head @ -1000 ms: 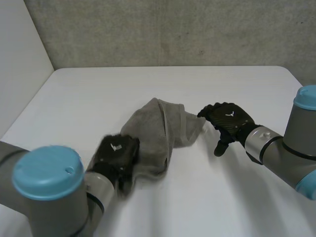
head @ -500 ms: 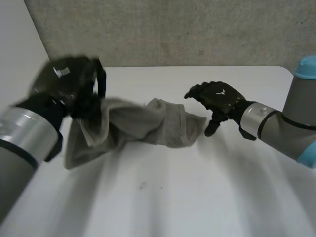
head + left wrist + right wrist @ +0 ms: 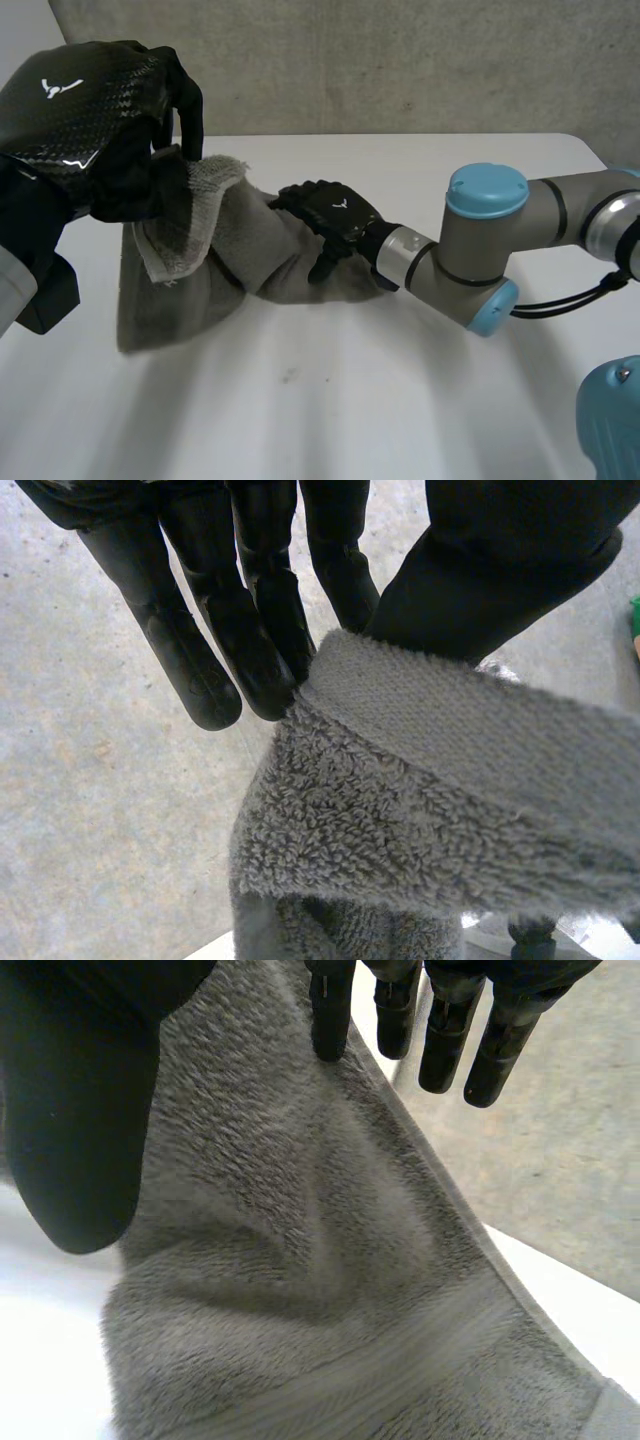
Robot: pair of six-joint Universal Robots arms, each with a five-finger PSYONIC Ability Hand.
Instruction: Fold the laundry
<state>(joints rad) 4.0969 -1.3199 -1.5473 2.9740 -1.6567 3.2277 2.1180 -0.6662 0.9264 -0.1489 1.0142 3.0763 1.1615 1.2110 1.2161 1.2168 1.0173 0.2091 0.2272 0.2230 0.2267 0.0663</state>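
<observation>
grey towel (image 3: 255,255) half lifted off the white desk (image 3: 380,400), left robot hand (image 3: 90,125) up high, pinching the hemmed edge between thumb and fingers, right robot hand (image 3: 328,213) held just above the towel's middle, fingers straight, thumb spread, not gripping

No legible text; the left hand (image 3: 90,130) and right hand (image 3: 325,215) each bear a white emblem (image 3: 62,88) (wordless).

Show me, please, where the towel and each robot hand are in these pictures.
towel (image 3: 250,255), head view, on its hanging grey middle.
left robot hand (image 3: 85,120), head view, on the back of the hand.
right robot hand (image 3: 335,212), head view, on the back of the hand.
</observation>
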